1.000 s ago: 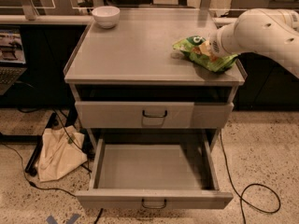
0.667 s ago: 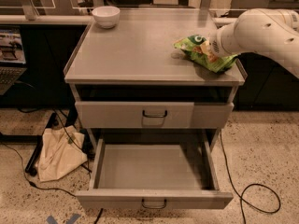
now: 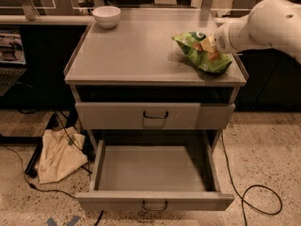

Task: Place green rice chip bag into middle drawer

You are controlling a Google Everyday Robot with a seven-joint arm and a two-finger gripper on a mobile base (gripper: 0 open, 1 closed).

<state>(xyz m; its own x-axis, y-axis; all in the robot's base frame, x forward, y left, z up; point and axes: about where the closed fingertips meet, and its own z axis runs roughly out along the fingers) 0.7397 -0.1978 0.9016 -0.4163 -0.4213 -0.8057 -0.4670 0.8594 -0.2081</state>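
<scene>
The green rice chip bag (image 3: 200, 51) is a crinkled bright green foil bag at the right side of the grey cabinet top (image 3: 136, 55). My gripper (image 3: 217, 42) is at the bag's right end, at the tip of the white arm (image 3: 263, 25) that reaches in from the right; the bag seems slightly raised at that end. The middle drawer (image 3: 153, 173) is pulled fully out below, with nothing visible inside. The grey drawer front above it (image 3: 155, 115) is closed.
A white bowl (image 3: 106, 16) stands at the back left of the cabinet top. A beige cloth bag (image 3: 59, 154) and black cables (image 3: 256, 204) lie on the speckled floor beside the cabinet. Dark furniture stands to the left and right.
The bag and my gripper have shifted slightly; the bag's left end looks a little more lifted. The drawers and bowl have not moved.
</scene>
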